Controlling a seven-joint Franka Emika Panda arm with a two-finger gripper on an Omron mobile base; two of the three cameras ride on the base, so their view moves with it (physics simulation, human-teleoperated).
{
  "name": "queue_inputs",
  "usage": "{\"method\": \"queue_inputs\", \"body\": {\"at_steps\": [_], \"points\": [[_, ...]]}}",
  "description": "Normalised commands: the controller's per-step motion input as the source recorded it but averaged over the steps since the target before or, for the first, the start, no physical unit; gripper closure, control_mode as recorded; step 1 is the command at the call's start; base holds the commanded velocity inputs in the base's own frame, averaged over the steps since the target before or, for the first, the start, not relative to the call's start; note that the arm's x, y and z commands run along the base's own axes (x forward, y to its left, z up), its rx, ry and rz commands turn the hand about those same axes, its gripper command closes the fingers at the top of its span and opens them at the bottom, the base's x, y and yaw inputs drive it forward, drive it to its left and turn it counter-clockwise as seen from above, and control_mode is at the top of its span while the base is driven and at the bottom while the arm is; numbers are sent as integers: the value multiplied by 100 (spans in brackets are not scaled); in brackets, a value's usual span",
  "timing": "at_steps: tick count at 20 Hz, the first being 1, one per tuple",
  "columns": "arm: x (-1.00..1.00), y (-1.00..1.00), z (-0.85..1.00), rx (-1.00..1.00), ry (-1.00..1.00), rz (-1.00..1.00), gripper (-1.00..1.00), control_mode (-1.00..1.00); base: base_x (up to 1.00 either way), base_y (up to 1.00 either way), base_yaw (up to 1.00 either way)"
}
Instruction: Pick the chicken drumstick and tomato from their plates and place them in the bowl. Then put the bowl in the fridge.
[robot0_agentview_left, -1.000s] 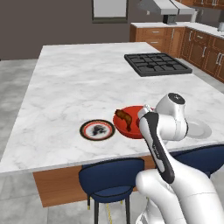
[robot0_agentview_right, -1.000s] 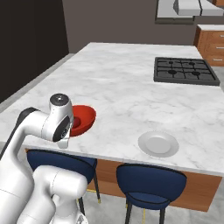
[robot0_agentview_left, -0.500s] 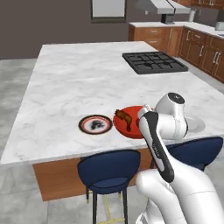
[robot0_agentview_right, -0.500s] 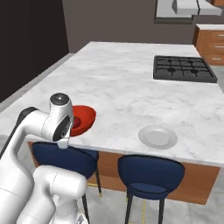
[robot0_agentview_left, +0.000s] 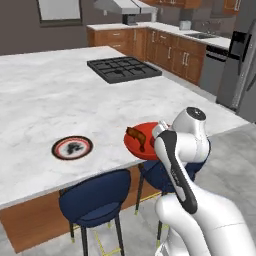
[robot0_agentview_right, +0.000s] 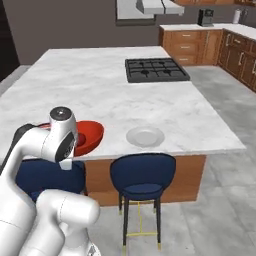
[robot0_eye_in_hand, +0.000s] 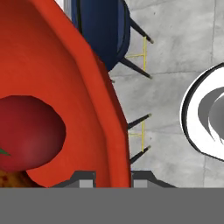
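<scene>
My gripper (robot0_eye_in_hand: 113, 177) is shut on the rim of the glossy red bowl (robot0_eye_in_hand: 65, 87), with one finger tip on each side of the wall. The dark-red tomato (robot0_eye_in_hand: 28, 133) lies inside, and a corner of the chicken drumstick (robot0_eye_in_hand: 11, 180) shows below it. From the left base view, the bowl (robot0_agentview_left: 142, 144) hangs at the counter's near edge in front of my wrist, with the drumstick (robot0_agentview_left: 136, 136) in it. The bowl (robot0_agentview_right: 91, 135) also shows beside my arm. The dark-rimmed plate (robot0_agentview_left: 72, 148) and the pale plate (robot0_agentview_right: 145, 136) stand bare. The grey fridge (robot0_agentview_left: 248, 75) is at the far right.
Blue stools (robot0_agentview_left: 95, 197) (robot0_agentview_right: 142, 172) stand under the marble island's near edge (robot0_agentview_right: 165, 150), and floor and a stool show below the bowl. A black cooktop (robot0_agentview_left: 122, 68) sits far back on the island. Wooden cabinets (robot0_agentview_left: 175, 50) line the back wall.
The whole picture has shifted, so the base has moved. The island now sits further left in the left base view and the fridge has come into sight. The bowl stays in my grip.
</scene>
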Motion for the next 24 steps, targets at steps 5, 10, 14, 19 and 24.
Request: {"method": "queue_inputs", "body": {"at_steps": [5, 10, 14, 19, 24], "points": [[0, 0, 0, 0, 0, 0, 100, 100, 3, 0, -82], [0, 0, 0, 0, 0, 0, 100, 100, 4, 0, -82], [0, 0, 0, 0, 0, 0, 100, 100, 2, 0, -86], [0, 0, 0, 0, 0, 0, 100, 100, 9, 1, -83], [0, 0, 0, 0, 0, 0, 100, 100, 57, 7, -44]]}}
